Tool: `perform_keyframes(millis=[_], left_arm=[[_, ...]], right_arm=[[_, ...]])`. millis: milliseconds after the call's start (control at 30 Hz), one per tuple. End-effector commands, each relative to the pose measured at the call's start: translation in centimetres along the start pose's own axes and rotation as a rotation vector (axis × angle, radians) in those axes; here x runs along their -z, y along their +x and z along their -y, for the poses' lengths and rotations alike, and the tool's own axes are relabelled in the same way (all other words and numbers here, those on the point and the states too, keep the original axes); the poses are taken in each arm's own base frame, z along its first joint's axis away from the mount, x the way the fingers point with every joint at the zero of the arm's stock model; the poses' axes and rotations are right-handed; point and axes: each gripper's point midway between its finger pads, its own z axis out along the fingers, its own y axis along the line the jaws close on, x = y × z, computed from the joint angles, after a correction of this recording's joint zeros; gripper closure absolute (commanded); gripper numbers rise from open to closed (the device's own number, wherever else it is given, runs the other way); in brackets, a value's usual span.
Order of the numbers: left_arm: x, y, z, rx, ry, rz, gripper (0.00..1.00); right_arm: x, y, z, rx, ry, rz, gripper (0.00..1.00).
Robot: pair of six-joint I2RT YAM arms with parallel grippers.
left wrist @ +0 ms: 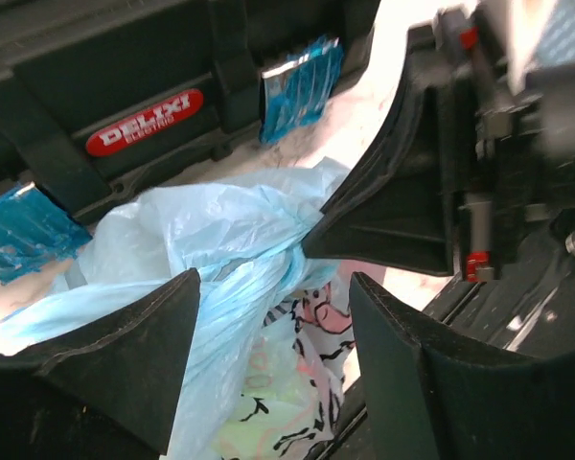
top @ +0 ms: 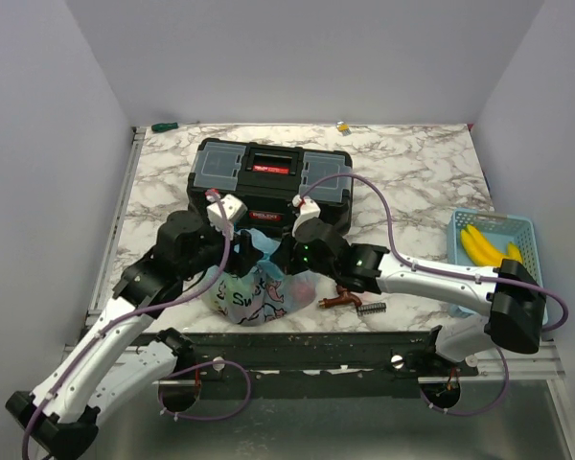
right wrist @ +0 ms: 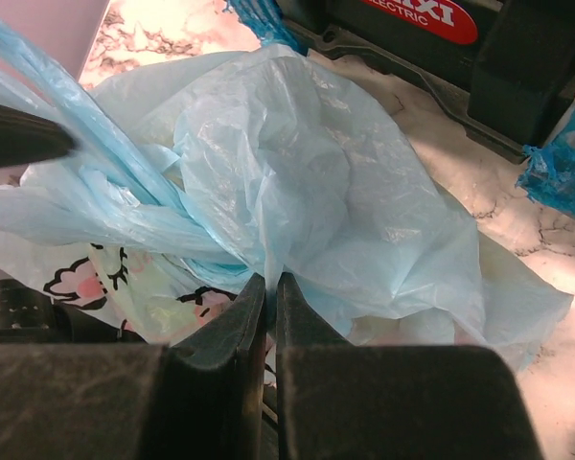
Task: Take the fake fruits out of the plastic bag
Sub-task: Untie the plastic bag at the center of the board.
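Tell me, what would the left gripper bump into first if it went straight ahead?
Most likely the plastic bag: its bunched blue part sits right ahead of the open left gripper. The right gripper pinches that bunch just beyond, with the toolbox further back, though depth is unclear.

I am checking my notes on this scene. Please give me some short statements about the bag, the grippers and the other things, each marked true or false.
1. The right gripper is shut on the bag. True.
2. The left gripper is clamped tight. False: its jaws stand apart, with bag plastic between them.
3. Bananas lie in the basket. True.
4. The toolbox is open. False: its lid is down.
5. The bag lies behind the toolbox. False: it lies in front of it, nearer the arms' bases.
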Motion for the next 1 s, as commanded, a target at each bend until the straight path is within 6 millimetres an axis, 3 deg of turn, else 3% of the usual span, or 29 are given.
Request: perform_keyframes(millis=[0,133,267,467,733,900,967], left_arm=[[-1.6,1.8,-1.1,-0.106,-0.042,-0.086,0.37],[-2.0,2.9,-2.3,-0.114,-0.108,-0.089,0.37],[-1.9,3.4,-3.3,-0.108,-0.169,-0.101,0.44],[-2.6,4.5,-3.5,-0.101,-0.180,-0.161,0.44],[-1.8,4.0,-4.7,-0.093,-0.264,-0.139,0.76],[-0.1,2.8,-6.2,-0.089,-0.370,-0.063,0.97],[1.0,2.1,-7.1,-0.082,-0.435,-0.019,1.00]], right_arm=[[0.0,-1.0,-1.3,0.000,-0.043,0.013,0.92],[0.0,-1.0,-1.3,-0.008,-0.040,0.010,0.92],[-0.2,-0.5,-1.5,-0.025,-0.053,-0.008,0.92],[-0.2,-0.8,-2.5,-0.039,-0.098,-0.008,0.92],[-0.1,-0.6,-2.5,-0.053,-0.102,-0.009,0.92],[0.1,-0.3,-1.7,-0.062,-0.070,-0.003,0.92],[0.2,-0.2,-1.1,-0.062,-0.046,-0.002,0.92]])
